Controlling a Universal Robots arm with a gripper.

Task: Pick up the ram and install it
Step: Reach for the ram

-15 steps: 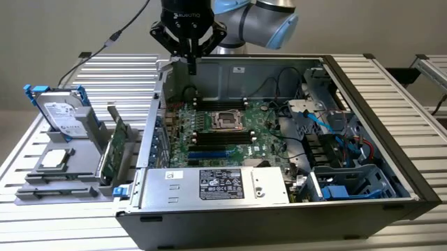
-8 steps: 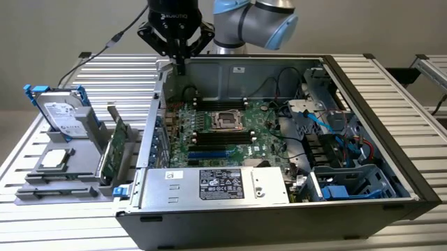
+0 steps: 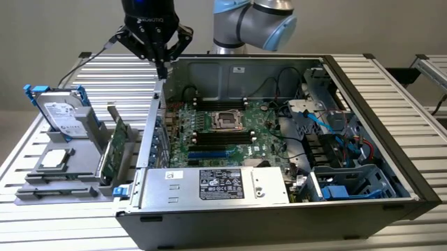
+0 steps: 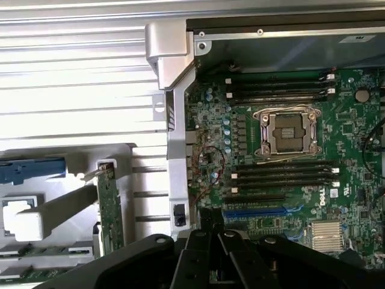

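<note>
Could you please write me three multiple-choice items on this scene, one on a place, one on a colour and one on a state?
1. Where is the gripper? A above the processor socket; B above the wall of the computer case at the exterior view's left; C above the power supply.
2. What colour are the hard drive's rails? A red; B yellow; C blue.
3. How is the computer case? A open, motherboard exposed; B closed; C upside down.
1 B: it hangs over that wall's far end. 2 C: blue rails flank the drive. 3 A: the motherboard shows from above.
</note>
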